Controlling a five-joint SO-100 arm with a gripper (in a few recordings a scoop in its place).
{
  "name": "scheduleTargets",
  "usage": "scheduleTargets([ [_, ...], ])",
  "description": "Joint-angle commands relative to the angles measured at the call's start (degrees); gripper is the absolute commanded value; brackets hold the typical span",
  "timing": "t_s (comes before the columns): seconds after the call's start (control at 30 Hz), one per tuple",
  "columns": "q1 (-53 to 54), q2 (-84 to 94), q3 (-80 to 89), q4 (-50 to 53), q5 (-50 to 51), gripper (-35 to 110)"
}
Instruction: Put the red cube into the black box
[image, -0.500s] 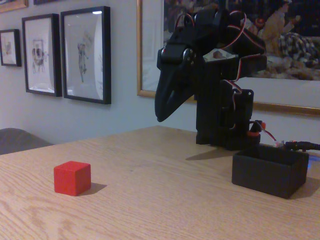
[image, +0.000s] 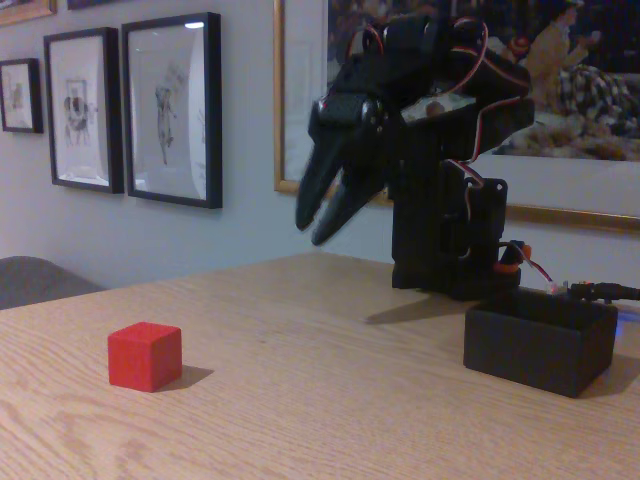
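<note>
The red cube (image: 145, 356) rests on the wooden table at the left, near the front. At the right stands the black box (image: 540, 344), open-topped, just in front of the arm's base. My black gripper (image: 315, 228) hangs high above the table's middle, pointing down and to the left, well above and to the right of the cube. Its two fingers are spread apart with nothing between them.
The arm's black base block (image: 445, 235) stands behind the box, with a small red-orange part (image: 508, 262) and cables beside it. Framed pictures hang on the wall behind. The wooden table (image: 300, 400) stretches between cube and box.
The gripper's fingers have parted from shut to open, and the gripper has swung slightly left and up. Cube and box have not moved.
</note>
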Motion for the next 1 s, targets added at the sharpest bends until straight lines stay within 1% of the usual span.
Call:
scheduleTargets([
  [0.0,1.4,-7.5,-8.3,0.3,1.7,9],
  [0.13,1.6,-14.9,-12.9,-0.7,2.4,13],
  [0.3,1.8,-28.1,-21.4,-2.8,3.3,15],
  [0.37,1.1,-35.4,-26.5,-2.8,4.1,19],
  [0.43,0.6,-43.2,-32.8,-1.7,4.7,24],
  [0.6,-0.5,-59.6,-45.9,-0.6,6.7,23],
  [0.7,-1.5,-66.4,-51.8,-0.8,7.6,24],
  [0.83,-1.5,-75.2,-61.0,2.1,9.5,28],
  [0.97,-1.2,-81.8,-68.3,3.9,10.2,28],
])
